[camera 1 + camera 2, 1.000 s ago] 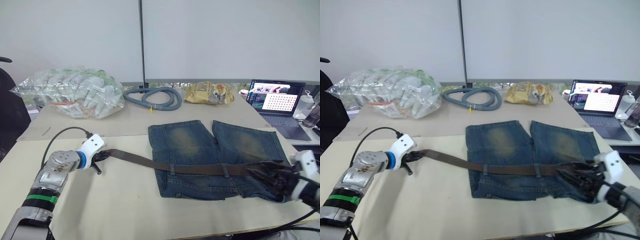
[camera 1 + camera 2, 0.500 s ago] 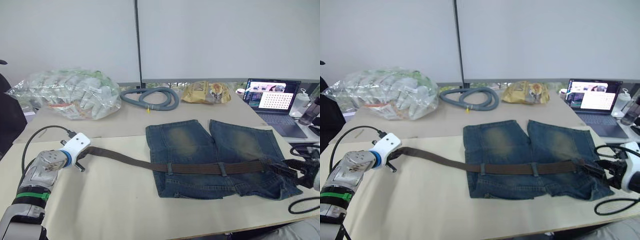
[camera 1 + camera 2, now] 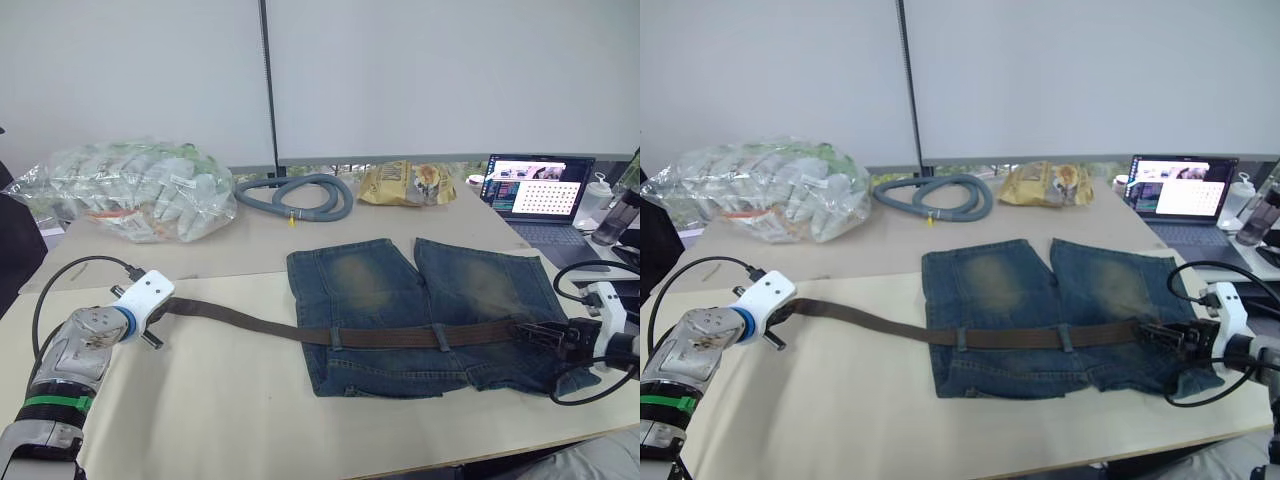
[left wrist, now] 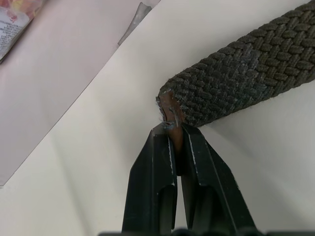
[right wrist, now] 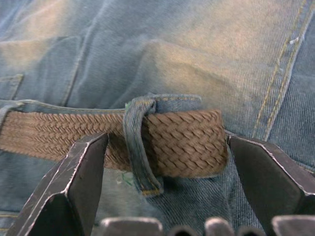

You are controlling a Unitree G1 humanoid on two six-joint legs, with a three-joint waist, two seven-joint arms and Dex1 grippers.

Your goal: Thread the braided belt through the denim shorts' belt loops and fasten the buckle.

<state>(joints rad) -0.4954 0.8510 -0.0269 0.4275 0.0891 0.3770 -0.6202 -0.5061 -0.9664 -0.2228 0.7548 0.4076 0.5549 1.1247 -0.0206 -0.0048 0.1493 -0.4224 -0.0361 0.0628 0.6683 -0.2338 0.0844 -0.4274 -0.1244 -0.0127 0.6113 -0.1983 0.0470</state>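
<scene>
- Denim shorts (image 3: 420, 310): lie flat on the pale surface (image 3: 250, 400), waistband toward the robot, legs pointing away.
- Braided belt (image 3: 400, 337): runs along the waistband under two visible belt loops (image 3: 336, 338), its free length trailing across the surface toward the robot's left.
- Left gripper (image 4: 174, 137): fingers pressed together, pinching the leather-tipped end of the braided belt just above the surface.
- Right gripper (image 5: 162, 162): fingers spread wide, one on each side of the belt's other end, which passes under a belt loop at the shorts' right edge.
- Behind the shorts: grey hose (image 3: 295, 195), plastic bag (image 3: 130, 187), laptop (image 3: 540, 195).
</scene>
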